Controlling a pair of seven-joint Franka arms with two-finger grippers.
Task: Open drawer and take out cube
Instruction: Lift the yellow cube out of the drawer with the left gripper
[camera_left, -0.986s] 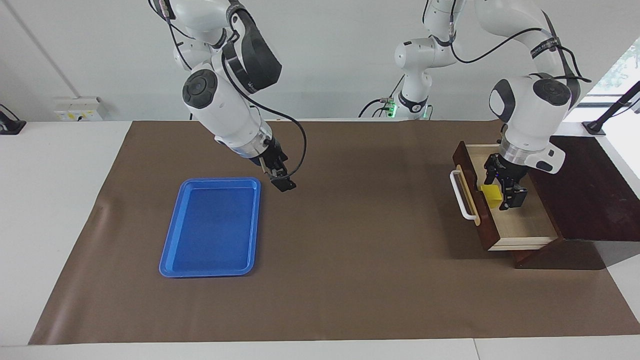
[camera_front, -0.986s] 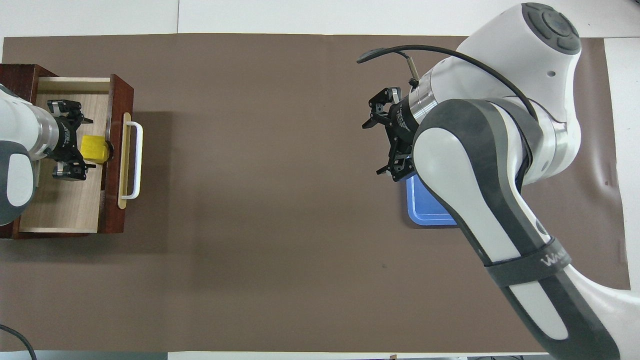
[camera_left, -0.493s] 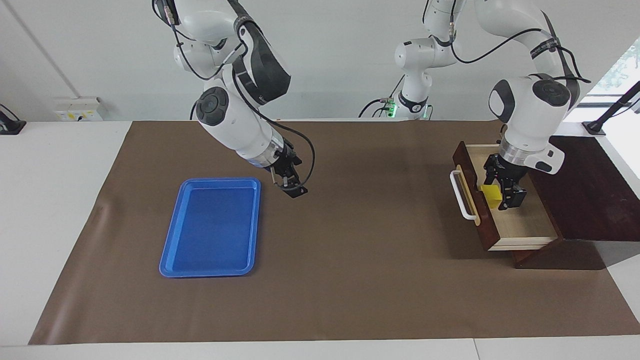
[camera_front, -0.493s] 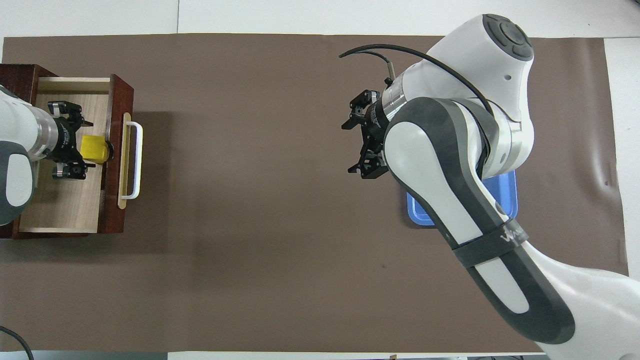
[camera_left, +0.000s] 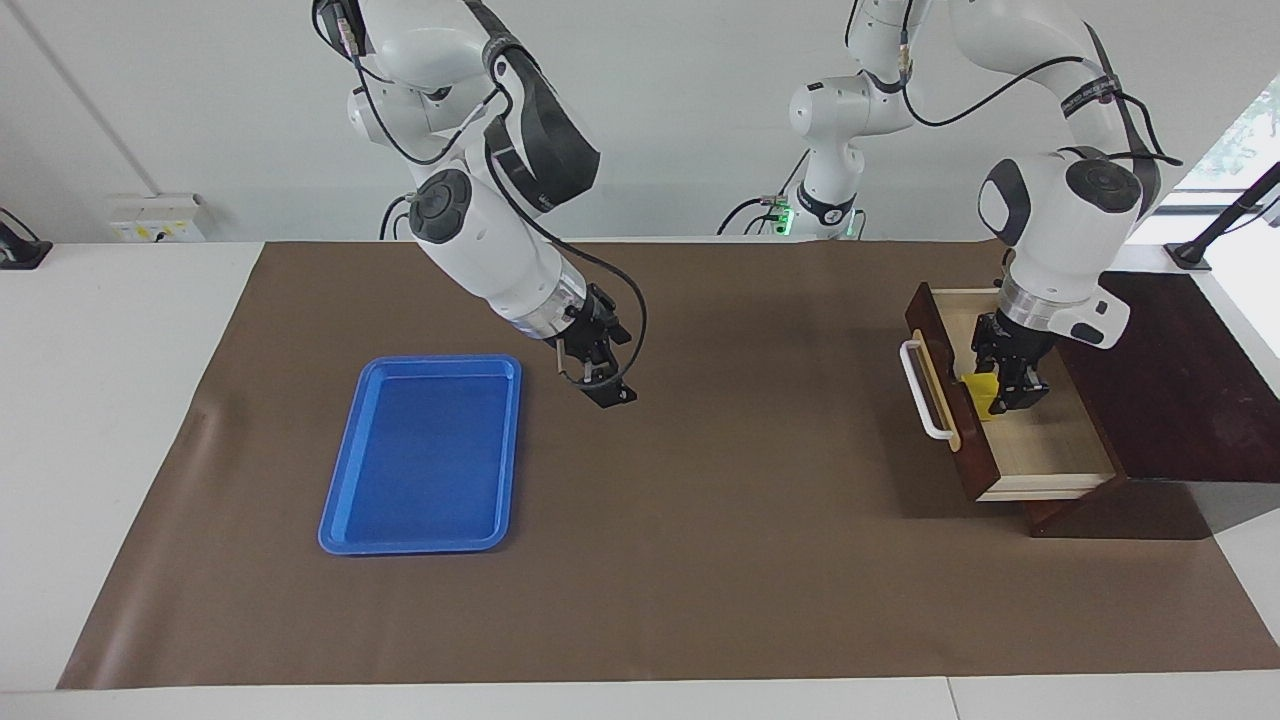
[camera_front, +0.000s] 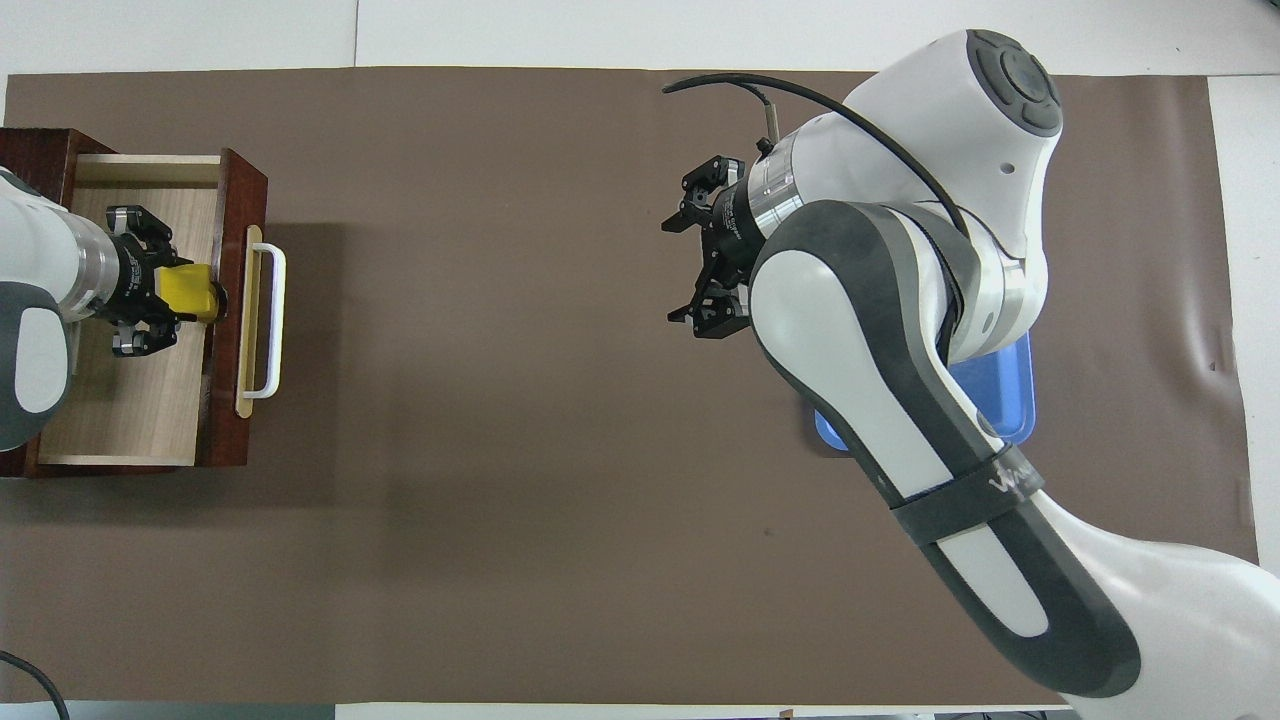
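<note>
One partly readable arm-band (camera_front: 1010, 482) logo.

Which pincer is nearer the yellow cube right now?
Left. The left pincer is down in the open drawer, shut on the cube. The right pincer, open, hangs over bare mat beside the blue tray.

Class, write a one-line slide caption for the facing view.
Left gripper closes on the cube in the open drawer; right gripper hovers, open, beside the tray.
</note>
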